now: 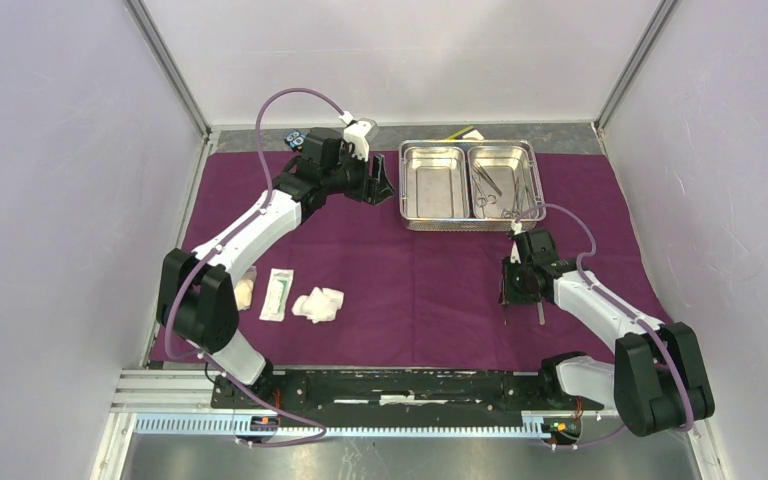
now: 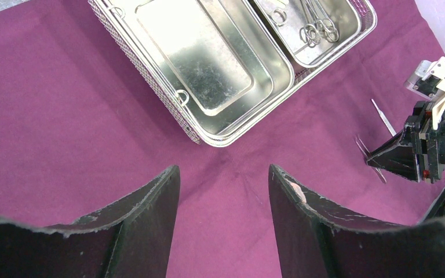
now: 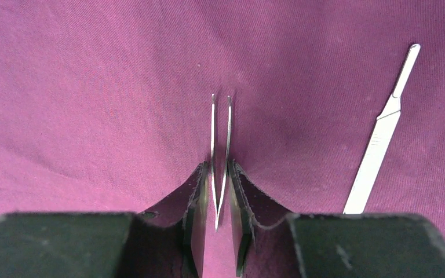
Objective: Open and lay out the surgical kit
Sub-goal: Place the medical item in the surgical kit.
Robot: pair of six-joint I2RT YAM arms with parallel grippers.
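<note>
The big dark-purple cloth wrap (image 1: 410, 280) is open and spread flat across the counter (image 1: 560, 133). The steel tray (image 1: 470, 226) sits on its far side. Its left compartment is bare, and the clamps (image 1: 495, 190) are bunched in the right one.

The left end effector (image 2: 223, 174) hovers just beside the tray's left edge, jaws wide apart with nothing between them. Across the cloth, the right end effector (image 3: 218, 168) is down low on the wrap, near the front edge on the right.

On the near left, the gauze wads (image 1: 318, 304) and the flat white packet (image 1: 277, 294) are already laid out side by side.

Now the key detail: the tweezers (image 3: 213, 139) lie right between the right fingers. Their long axis runs straight out along the fingers' own line, with the joined end tucked back between the fingers and the two tips splayed beyond them. The jaws stand narrow, flanking the steel on both sides. Whether they are pinching it or have just let go, I cannot tell.

A slim steel handle (image 3: 376, 150) lies just to the right, roughly parallel and not touching.

The right arm is by far the nearer one here. I'd call this the placing of the tweezers. The lift-off wants to go straight up, or the fingers could drag the tweezers askew or nudge them into the handle.
</note>
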